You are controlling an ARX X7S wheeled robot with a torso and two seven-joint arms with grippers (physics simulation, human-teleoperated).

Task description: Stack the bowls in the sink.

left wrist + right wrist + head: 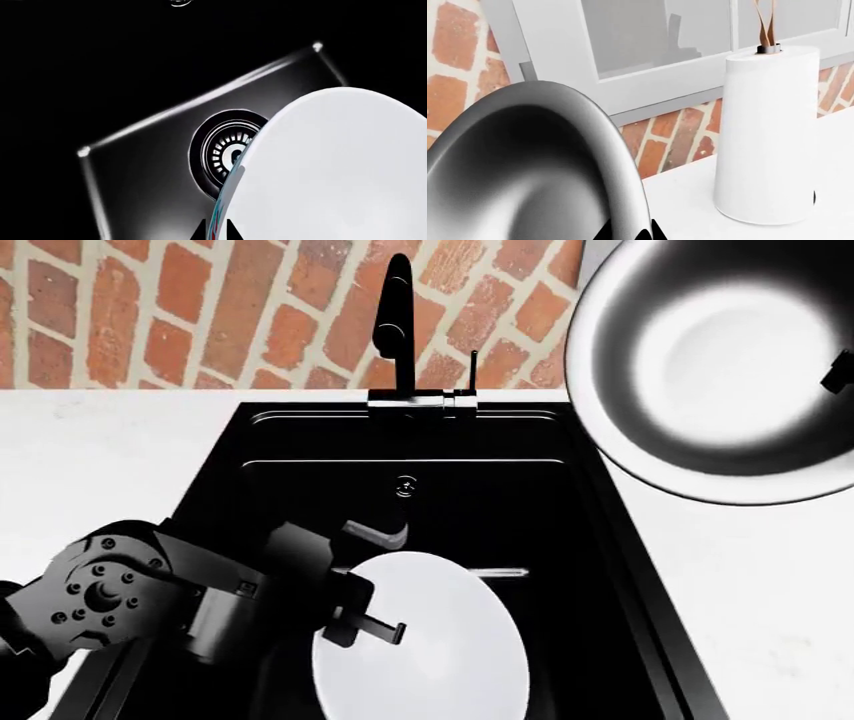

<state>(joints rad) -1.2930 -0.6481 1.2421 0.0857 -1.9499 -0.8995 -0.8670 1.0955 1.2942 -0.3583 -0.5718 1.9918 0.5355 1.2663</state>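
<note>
The white bowl [427,640] with its teal-and-pink outside sits low in the black sink [441,440]. My left gripper [378,625] is shut on the bowl's rim; the left wrist view shows the rim [223,210] between the two fingertips, with the bowl's white inside [333,170] and the sink's metal drain [227,150] behind. My right gripper [630,235] is shut on the rim of the silver-grey bowl [527,170] and holds it high at the head view's upper right [727,360], shiny inside facing the camera, above the counter right of the sink.
A black faucet [396,330] stands at the sink's back edge before a brick wall. White counter [94,460] lies on both sides. A tall white paper towel roll stands on the counter under a window in the right wrist view.
</note>
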